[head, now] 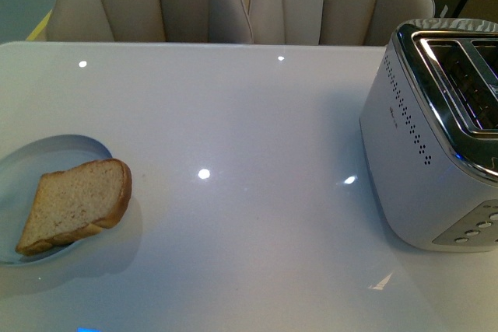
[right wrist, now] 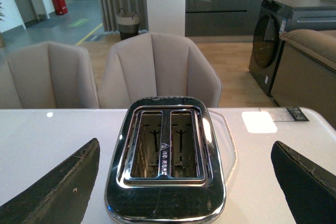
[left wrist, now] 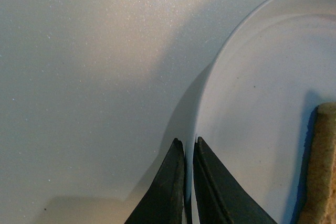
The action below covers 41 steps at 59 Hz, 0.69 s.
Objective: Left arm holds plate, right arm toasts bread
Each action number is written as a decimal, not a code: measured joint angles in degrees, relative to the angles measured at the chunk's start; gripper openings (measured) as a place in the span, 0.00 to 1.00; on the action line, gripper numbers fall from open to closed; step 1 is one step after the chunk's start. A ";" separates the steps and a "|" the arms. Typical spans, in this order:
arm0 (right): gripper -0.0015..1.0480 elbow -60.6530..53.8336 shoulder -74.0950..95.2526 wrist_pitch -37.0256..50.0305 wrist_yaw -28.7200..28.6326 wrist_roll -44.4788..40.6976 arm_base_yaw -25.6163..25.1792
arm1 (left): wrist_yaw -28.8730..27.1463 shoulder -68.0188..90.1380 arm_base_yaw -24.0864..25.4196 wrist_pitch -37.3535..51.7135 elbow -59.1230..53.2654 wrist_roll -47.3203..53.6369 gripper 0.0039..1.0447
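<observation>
A slice of brown bread [head: 78, 204] lies on the pale plate [head: 58, 153] at the table's left edge in the front view, its crust overhanging the rim. In the left wrist view my left gripper [left wrist: 189, 142] is shut on the plate [left wrist: 262, 103] at its rim, one black finger on each side, and the bread [left wrist: 321, 166] shows at the frame's edge. My right gripper [right wrist: 184, 150] is open above the toaster [right wrist: 165, 156], whose two slots are empty. Neither arm shows in the front view.
The silver toaster [head: 436, 138] stands at the right of the white table [head: 249, 130]. Beige chairs [head: 233, 1] line the far side. A washing machine [right wrist: 283, 35] and a sofa stand beyond the table in the right wrist view.
</observation>
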 joint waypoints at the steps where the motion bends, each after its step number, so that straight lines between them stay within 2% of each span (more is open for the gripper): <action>1: 0.92 0.00 0.00 0.00 0.00 0.02 0.00 | 0.22 -0.33 0.20 -0.20 -0.26 -0.42 0.03; 25: 0.92 0.00 0.00 0.00 0.00 0.00 0.00 | 2.97 -15.47 1.40 -8.61 -5.55 -4.50 0.03; 41: 0.92 0.00 0.00 0.00 0.00 0.00 0.00 | 3.76 -28.65 -3.39 -18.21 -6.60 -8.72 0.03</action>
